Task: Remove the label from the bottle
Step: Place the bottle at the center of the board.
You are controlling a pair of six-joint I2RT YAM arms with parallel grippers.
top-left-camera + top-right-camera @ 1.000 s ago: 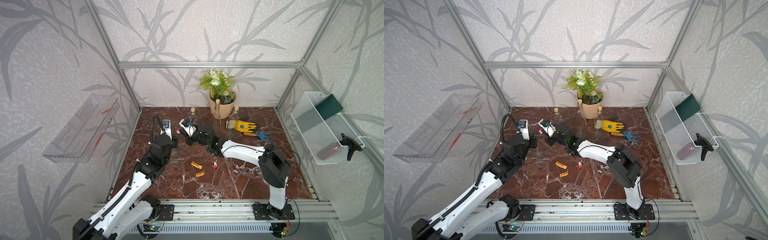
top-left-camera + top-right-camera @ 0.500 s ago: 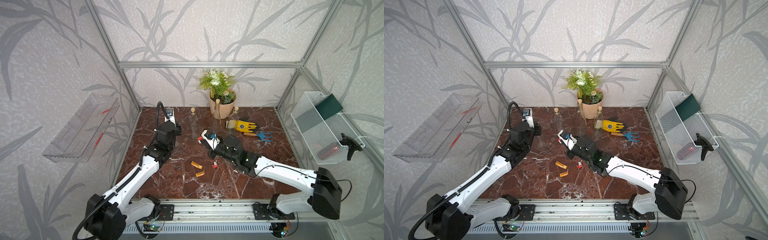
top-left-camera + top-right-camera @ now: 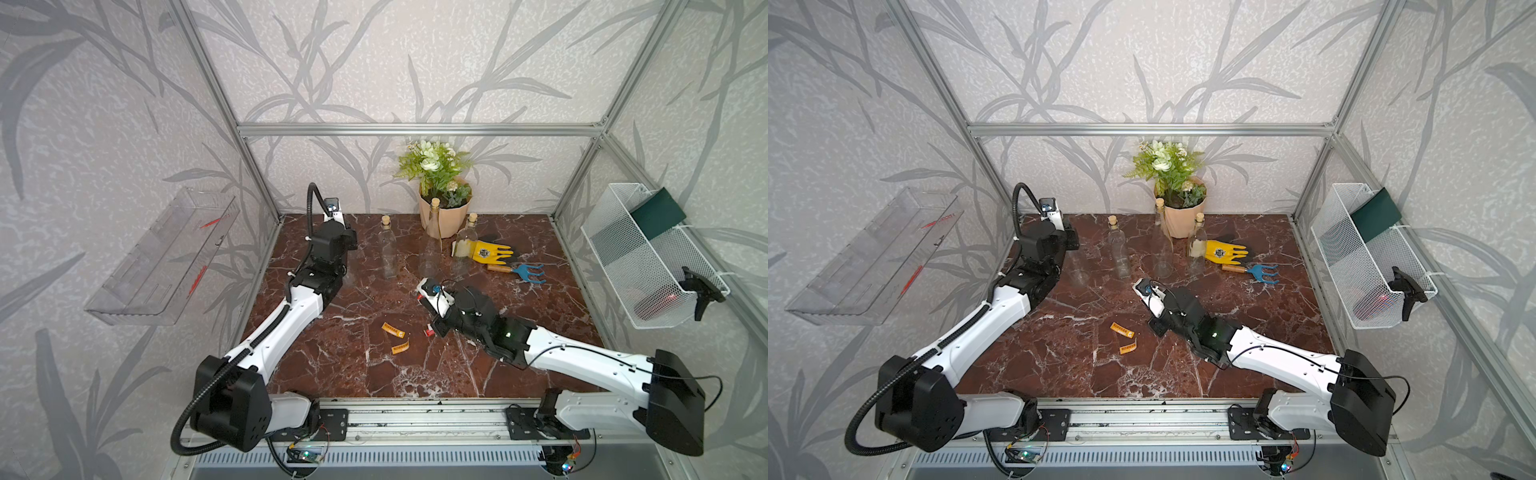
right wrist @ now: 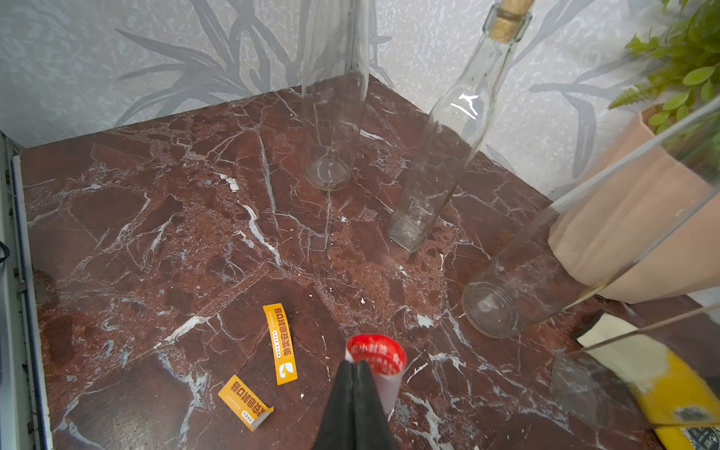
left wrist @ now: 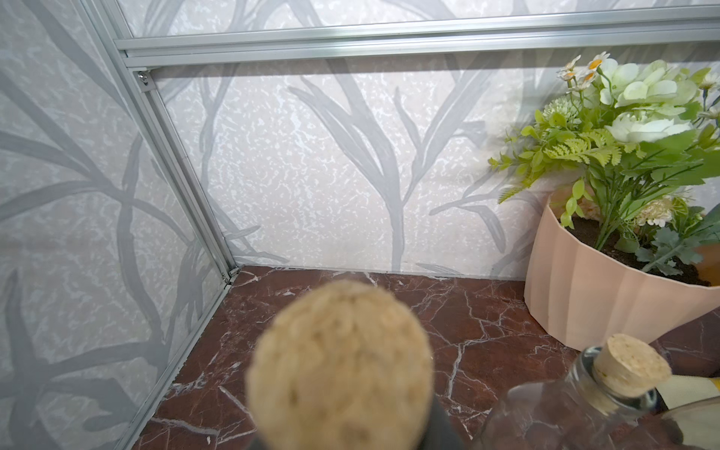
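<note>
Right gripper [image 4: 352, 374] found closed, pinching the red label [image 4: 376, 352] at its tips. The label is off the glass and well above the table [image 4: 156, 195], well out in front of the flower pot [image 3: 444, 216] and near two orange strips [image 4: 280, 343]. The bottle [image 4: 335, 117] stands upright and corked, its long axis vertical, farthest from the pot in its row, at my left gripper [image 3: 1070, 242]. Whether those jaws clamp it I cannot tell. Only my right arm has the label, so I judge setting it down comes next.
</note>
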